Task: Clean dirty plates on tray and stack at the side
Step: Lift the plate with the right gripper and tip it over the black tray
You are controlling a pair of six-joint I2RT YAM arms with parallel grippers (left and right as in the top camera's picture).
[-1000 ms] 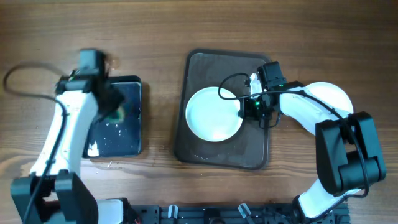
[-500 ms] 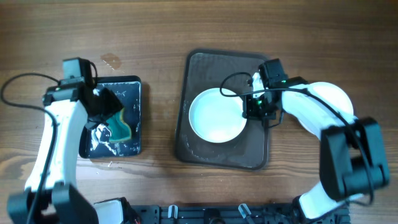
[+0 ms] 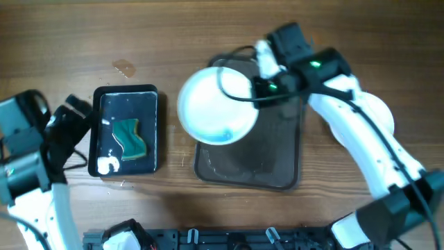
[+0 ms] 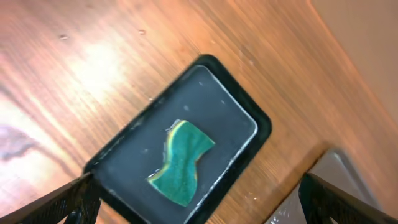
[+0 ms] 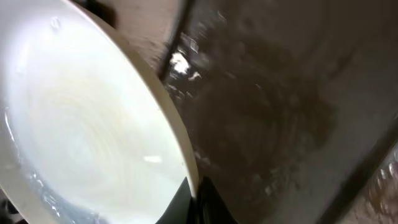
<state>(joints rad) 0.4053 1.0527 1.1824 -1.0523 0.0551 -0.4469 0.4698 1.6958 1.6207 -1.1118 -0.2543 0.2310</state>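
Note:
A white plate (image 3: 217, 105) hangs tilted over the upper left corner of the brown tray (image 3: 277, 170), wet along its lower edge. My right gripper (image 3: 263, 87) is shut on its right rim. The right wrist view shows that rim pinched between the jaws of the right gripper (image 5: 198, 200), with the plate (image 5: 81, 130) to the left and the wet tray (image 5: 280, 112) below. A green sponge (image 3: 129, 137) lies in the black dish (image 3: 149, 97). My left gripper (image 3: 73, 132) stands open to the left of the dish, holding nothing. From the left wrist, the sponge (image 4: 181, 165) lies free between the spread fingers (image 4: 68, 202).
A second white plate (image 3: 380, 111) rests on the table right of the tray, partly under the right arm. White glare shows in the dish's lower left corner. A wet spot (image 3: 125, 68) marks the wood above the dish.
The left gripper opened, left the sponge in the dish and drew back to the left. The right gripper lifted the plate off the tray and carried it up and left.

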